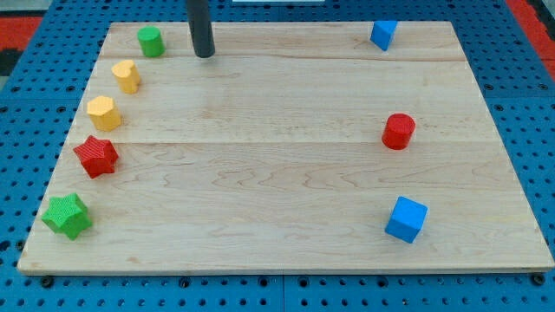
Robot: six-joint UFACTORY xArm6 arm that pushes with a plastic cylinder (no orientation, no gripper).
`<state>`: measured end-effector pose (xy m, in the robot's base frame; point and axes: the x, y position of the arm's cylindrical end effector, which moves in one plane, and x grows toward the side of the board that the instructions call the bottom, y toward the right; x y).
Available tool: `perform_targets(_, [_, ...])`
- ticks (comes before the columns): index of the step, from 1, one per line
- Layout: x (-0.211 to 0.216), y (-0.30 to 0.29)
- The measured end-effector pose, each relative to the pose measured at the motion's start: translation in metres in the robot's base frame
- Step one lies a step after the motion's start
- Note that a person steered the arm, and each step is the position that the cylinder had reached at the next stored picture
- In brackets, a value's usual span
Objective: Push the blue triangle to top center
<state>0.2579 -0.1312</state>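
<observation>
A small blue block, whose triangle shape is hard to make out, sits at the view's top right of the wooden board. My tip rests on the board at the view's top left, far to the left of that blue block and just right of a green cylinder. A larger blue cube sits at the view's bottom right.
A red cylinder stands at the right middle. Down the left edge lie a yellow heart-like block, a yellow hexagon, a red star and a green star.
</observation>
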Motion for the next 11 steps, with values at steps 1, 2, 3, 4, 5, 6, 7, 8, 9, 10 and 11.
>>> perform_targets(1, [-0.01, -0.055])
perform_targets(2, [-0.006, -0.067])
perform_targets(3, [0.019, -0.005])
perform_targets(4, [0.085, 0.008])
perform_targets(5, [0.075, 0.075])
perform_targets(6, [0.042, 0.161])
perform_targets(7, [0.037, 0.272])
perform_targets(8, [0.034, 0.339])
perform_targets(9, [-0.028, 0.346])
perform_targets(10, [-0.04, 0.309])
perform_targets(11, [-0.038, 0.208])
